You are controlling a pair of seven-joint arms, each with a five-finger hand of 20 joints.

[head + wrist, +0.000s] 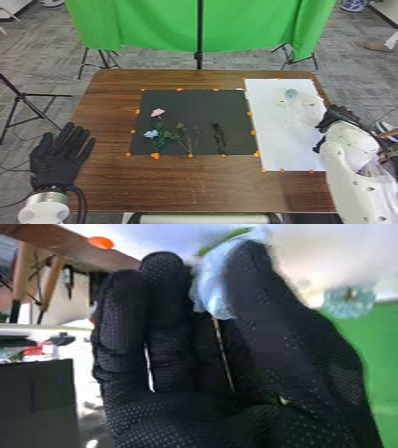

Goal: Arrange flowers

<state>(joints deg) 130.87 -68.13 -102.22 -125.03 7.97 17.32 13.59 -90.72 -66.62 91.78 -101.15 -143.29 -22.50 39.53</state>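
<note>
Arrangement of flowers, judged to be about midway. Nearest, the left hand (57,159) is shown released, palm and straight fingers held above the table's left side. By the table's right edge, a light blue flower (211,281) is pinched between thumb and fingers of the right hand (335,117); its placing is left to be done. On the black mat (191,102), a blue flower (150,134), leafy sprigs (180,126), a dark green stem (218,134) and, farther off, a pink flower (157,113) are laid and are yet to be arranged. Over the white sheet (284,156), a see-through shape (299,117), judged to be a vase, is seen; beyond it, a pale yellow bloom (281,102), a whitish bloom (309,101) and a blue-green bloom (290,93) are gathered, presumably the part done. The held flower's lower stem is partly hidden by the glove, and its head is partly covered by the thumb. The vase's outline is hardly made out against the white, and whether the gathered stems are seated inside cannot be told
</note>
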